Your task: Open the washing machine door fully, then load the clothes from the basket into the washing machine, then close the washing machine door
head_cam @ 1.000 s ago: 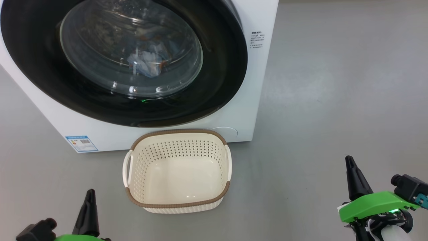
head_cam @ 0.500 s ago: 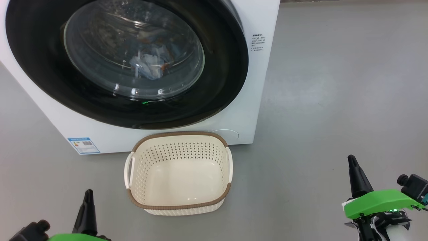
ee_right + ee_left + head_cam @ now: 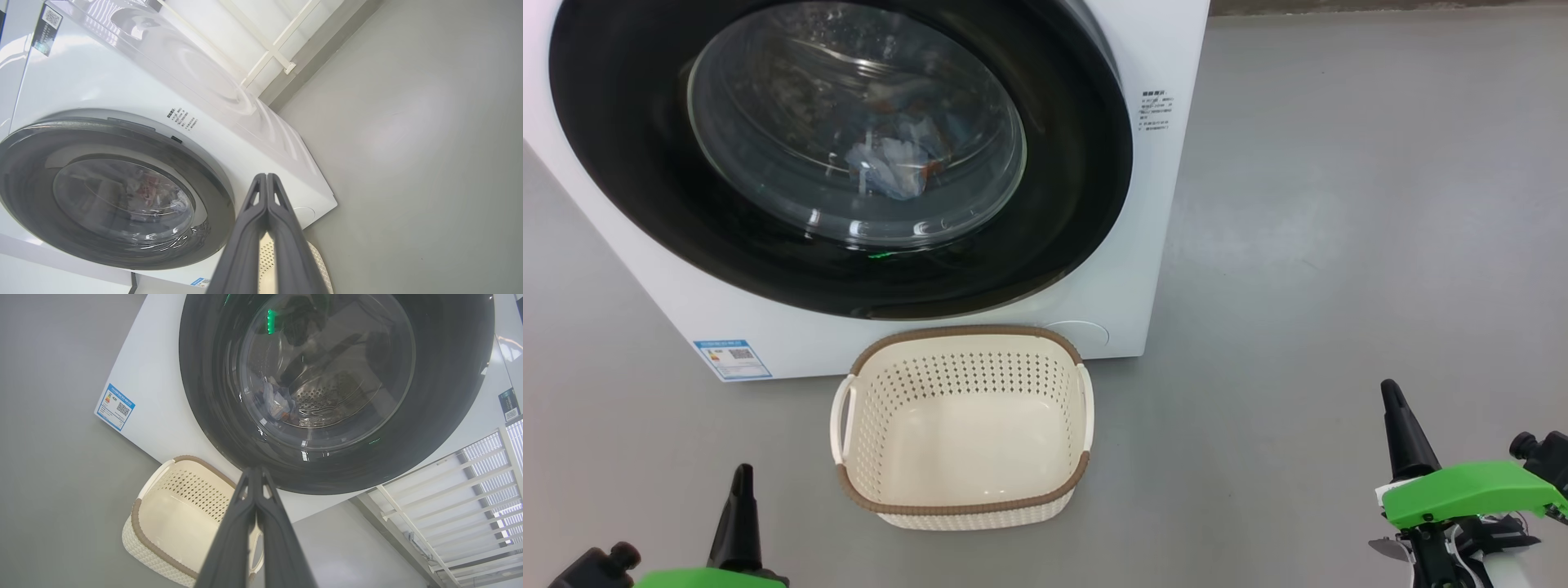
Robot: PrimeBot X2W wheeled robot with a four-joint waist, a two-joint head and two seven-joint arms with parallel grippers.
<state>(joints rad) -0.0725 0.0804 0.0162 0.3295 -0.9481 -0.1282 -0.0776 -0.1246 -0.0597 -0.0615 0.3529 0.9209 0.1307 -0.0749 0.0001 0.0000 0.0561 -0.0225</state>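
Leftmost, low in the head view: left gripper (image 3: 741,483), two dark fingers pressed together into one point, holding nothing, touching nothing, above the floor. The left wrist view confirms it (image 3: 255,475): fingers meet at the tips with no gap.

Far right, low: right gripper (image 3: 1395,408), fingers likewise closed flat on each other and carrying nothing; its green housing sits below them. The right wrist view (image 3: 266,181) shows the same closed pair, clear of every object.

Between them, listed left to right:
- Blue label sticker (image 3: 732,359), on the lower left of the washer's front panel.
- Basket (image 3: 968,513), cream, perforated, brown rim, two side handles; upright on the floor just in front of the washer, its bare bottom showing.
- Washing machine door (image 3: 1086,163), glossy black rim around a clear glass bowl; closed flat against the front panel.
- Clothes (image 3: 890,163), light-blue and white cloth with orange spots, seen through the glass, lying inside the drum.
- Washing machine (image 3: 1168,229), white, front-loading, standing on the floor; small printed text (image 3: 1156,110) on its upper right front.

Surface: smooth grey floor (image 3: 1339,245), matt, with soft pale patches of light.

Room: white barred railing (image 3: 449,490) beside the washer, in the left wrist view.
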